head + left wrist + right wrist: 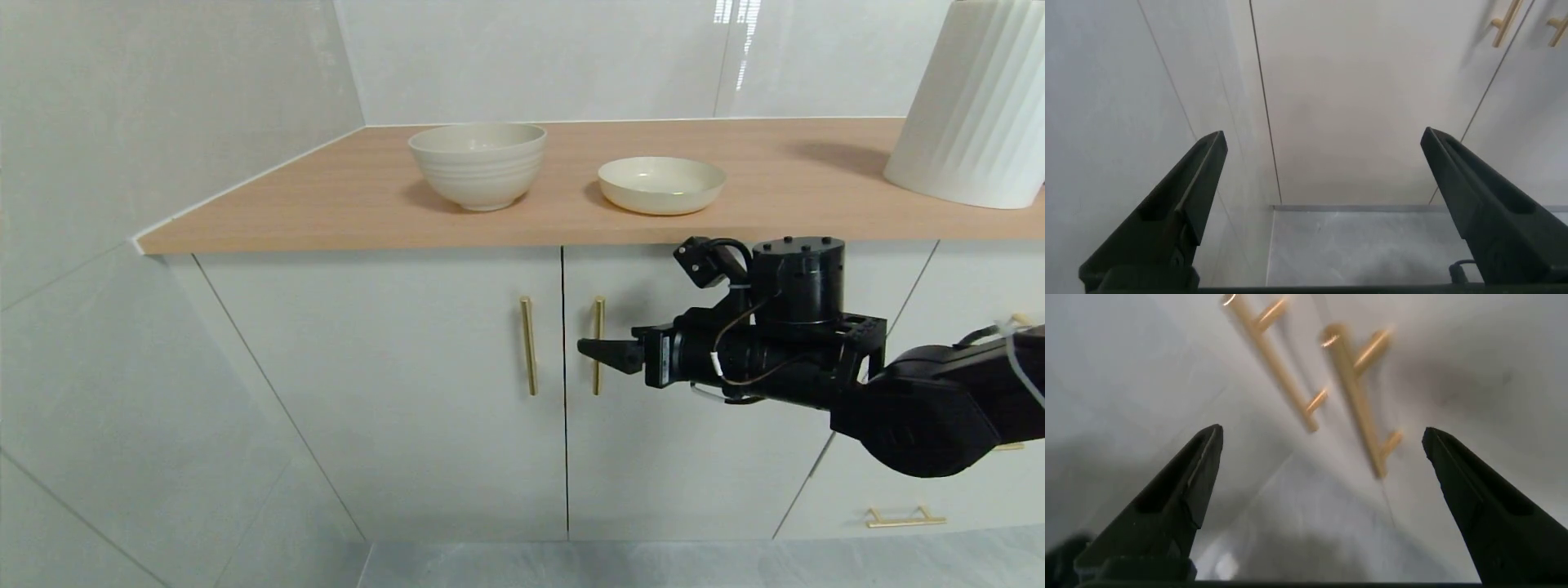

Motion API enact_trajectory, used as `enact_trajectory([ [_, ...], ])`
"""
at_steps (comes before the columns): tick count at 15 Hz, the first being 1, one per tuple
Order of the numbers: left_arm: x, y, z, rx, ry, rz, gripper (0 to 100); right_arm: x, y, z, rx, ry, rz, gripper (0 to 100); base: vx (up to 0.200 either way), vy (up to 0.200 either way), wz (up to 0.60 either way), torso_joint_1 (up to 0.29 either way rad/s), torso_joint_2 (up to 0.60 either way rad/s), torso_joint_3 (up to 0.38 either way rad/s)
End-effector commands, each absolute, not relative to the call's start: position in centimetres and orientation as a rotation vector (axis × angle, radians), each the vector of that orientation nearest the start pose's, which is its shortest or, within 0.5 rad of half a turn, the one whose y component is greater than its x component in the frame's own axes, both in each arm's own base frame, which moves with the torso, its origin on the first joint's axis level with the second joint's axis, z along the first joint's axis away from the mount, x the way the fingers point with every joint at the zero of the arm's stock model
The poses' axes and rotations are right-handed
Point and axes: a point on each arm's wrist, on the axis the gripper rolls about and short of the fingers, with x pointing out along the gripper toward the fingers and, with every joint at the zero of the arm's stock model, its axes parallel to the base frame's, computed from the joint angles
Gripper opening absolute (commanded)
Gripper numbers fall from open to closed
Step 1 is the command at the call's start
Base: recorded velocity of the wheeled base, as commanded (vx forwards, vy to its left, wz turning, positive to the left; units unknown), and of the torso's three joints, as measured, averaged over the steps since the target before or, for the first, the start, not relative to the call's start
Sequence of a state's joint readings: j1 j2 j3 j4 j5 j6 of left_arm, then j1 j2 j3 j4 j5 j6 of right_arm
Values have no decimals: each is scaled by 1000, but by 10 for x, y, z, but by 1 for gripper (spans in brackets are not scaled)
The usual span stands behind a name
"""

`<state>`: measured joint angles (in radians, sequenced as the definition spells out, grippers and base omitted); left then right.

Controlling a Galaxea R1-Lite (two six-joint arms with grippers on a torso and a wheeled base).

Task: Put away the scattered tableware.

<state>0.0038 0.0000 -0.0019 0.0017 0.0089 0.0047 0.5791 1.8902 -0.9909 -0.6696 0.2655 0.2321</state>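
A deep cream bowl (478, 163) and a shallow cream dish (661, 184) stand side by side on the wooden countertop (343, 204). My right gripper (600, 351) is below the counter, in front of the cabinet doors, its tips level with the right door's gold handle (598, 345). In the right wrist view the right gripper (1321, 437) is open and empty, with both gold handles (1360, 408) just ahead of it. My left gripper (1323, 137) is open and empty, facing the lower cabinet front and the floor.
A tall white ribbed vessel (976, 106) stands at the counter's right end. The left door's gold handle (529, 345) sits beside the door seam. A drawer handle (904, 518) is low at the right. Tiled wall closes off the left side.
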Motion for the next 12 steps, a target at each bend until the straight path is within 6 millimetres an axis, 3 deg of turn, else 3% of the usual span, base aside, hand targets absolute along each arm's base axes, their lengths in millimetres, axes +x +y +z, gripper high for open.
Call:
enact_trajectory([
  [1, -23, 0, 76, 5, 2, 14, 100, 305, 215, 154, 190, 348, 813, 100, 0, 0, 0, 0, 0, 0],
  [12, -23, 0, 76, 5, 2, 14, 100, 298, 241, 148, 276, 302, 830, 100, 0, 0, 0, 0, 0, 0],
])
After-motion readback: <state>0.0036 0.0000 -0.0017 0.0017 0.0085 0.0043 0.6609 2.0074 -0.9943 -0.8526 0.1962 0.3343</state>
